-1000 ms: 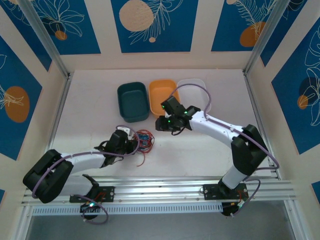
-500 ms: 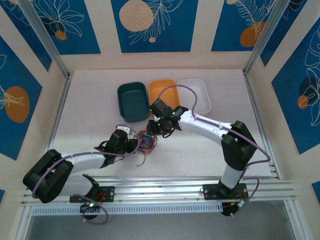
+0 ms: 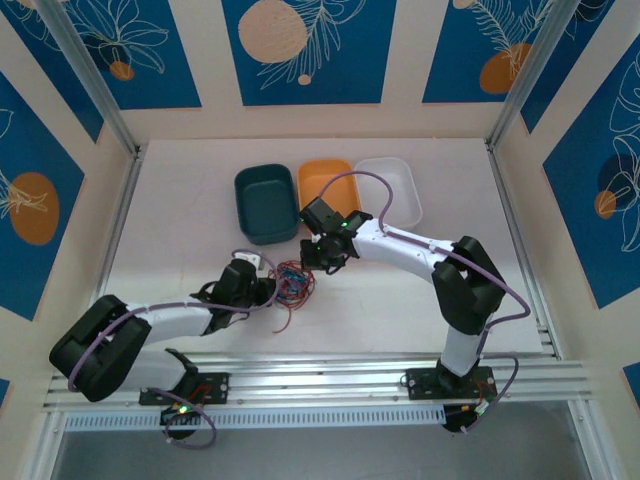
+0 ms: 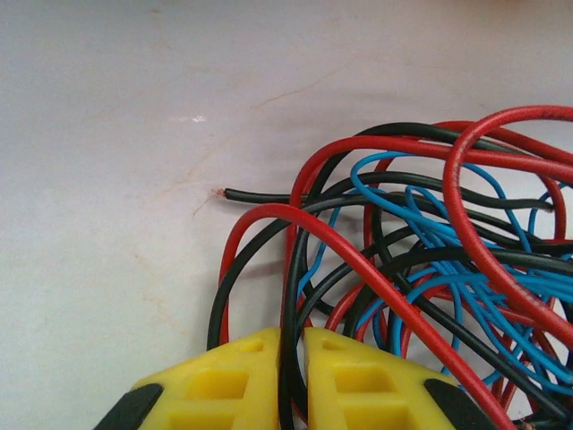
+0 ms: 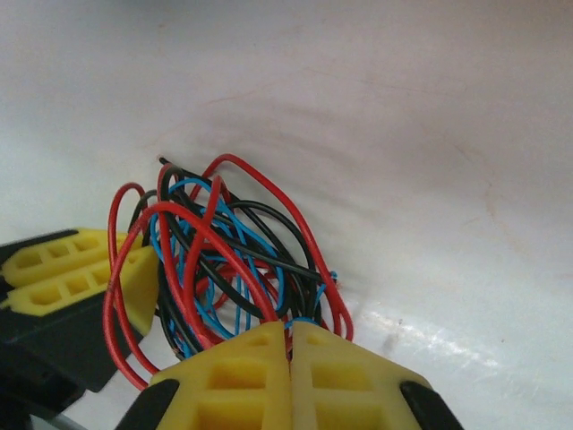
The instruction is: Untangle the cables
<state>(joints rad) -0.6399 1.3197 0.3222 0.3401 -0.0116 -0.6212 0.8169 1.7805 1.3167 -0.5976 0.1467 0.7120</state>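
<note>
Red-black-blue cables (image 4: 421, 269) in left gripper (image 4: 291, 381), bins (image 3: 266, 203) behind

We reach both arms inward and low, left gripper (image 4: 291, 336) closing and right gripper (image 5: 289, 331) pinched tight on the cables (image 5: 224, 260).

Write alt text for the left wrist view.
A tangle of red, black and blue cables lies on a pale table, toward the right. At the bottom edge the yellow-fingered left gripper is closing on a black strand.
</note>
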